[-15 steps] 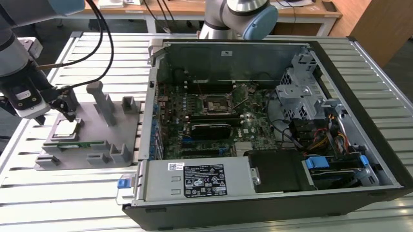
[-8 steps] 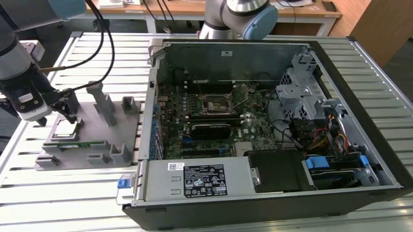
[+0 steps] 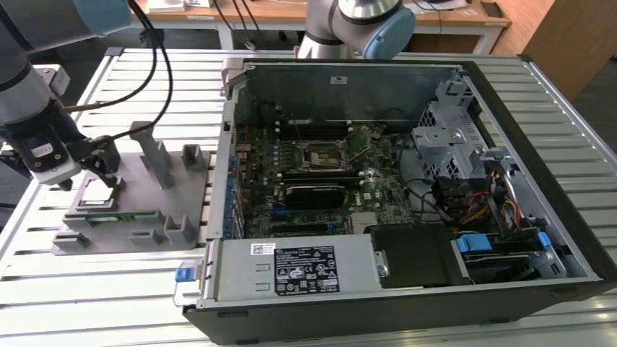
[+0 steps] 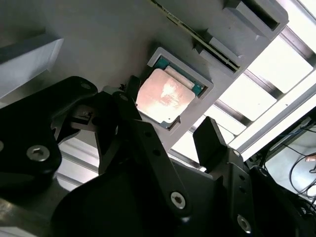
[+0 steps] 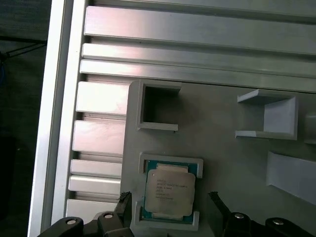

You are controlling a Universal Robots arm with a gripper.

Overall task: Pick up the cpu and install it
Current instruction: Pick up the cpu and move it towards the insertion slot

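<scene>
Right beneath the wrist, the 2 black fingers (image 4: 133, 118) (image 5: 123, 203) stand wide apart, 1 on each side of the cpu (image 4: 165, 96) (image 5: 168, 191), holding nothing. Both wrist views show a gap between each fingertip and the chip's edge. The cpu lies flat, silver top up, in a shallow square pocket of the grey fixture (image 4: 108, 44) (image 5: 222, 163).

In the exterior view the arm (image 3: 24, 87) comes down at 9 o'clock in the scene, and the fingers (image 3: 101, 170) hang just above the cpu (image 3: 100, 190), which sits toward the fixture's 9 o'clock edge. Just beside the chip, at about its 5 o'clock, a long green memory stick (image 3: 121, 215) lies in its own slot. Upright grey posts rise from the fixture (image 3: 135, 199) at the chip's 2 o'clock.

The fixture rests on a slatted aluminium worktop (image 3: 106, 296) (image 5: 197, 29). At the fixture's 3 o'clock, touching or nearly touching it, lies an open computer case (image 3: 347, 87). Inside it, the motherboard (image 3: 318, 195) lies flat with a square socket (image 3: 318, 153) near its middle, well apart from the cpu. A grey power supply (image 3: 289, 271) fills the case's 6 o'clock edge, and drive cages with coloured cables (image 3: 482, 210) sit at 3 o'clock. Beyond the case, at 12 o'clock, the arm's base (image 3: 357, 22) stands before a wooden desk (image 3: 289, 14).
</scene>
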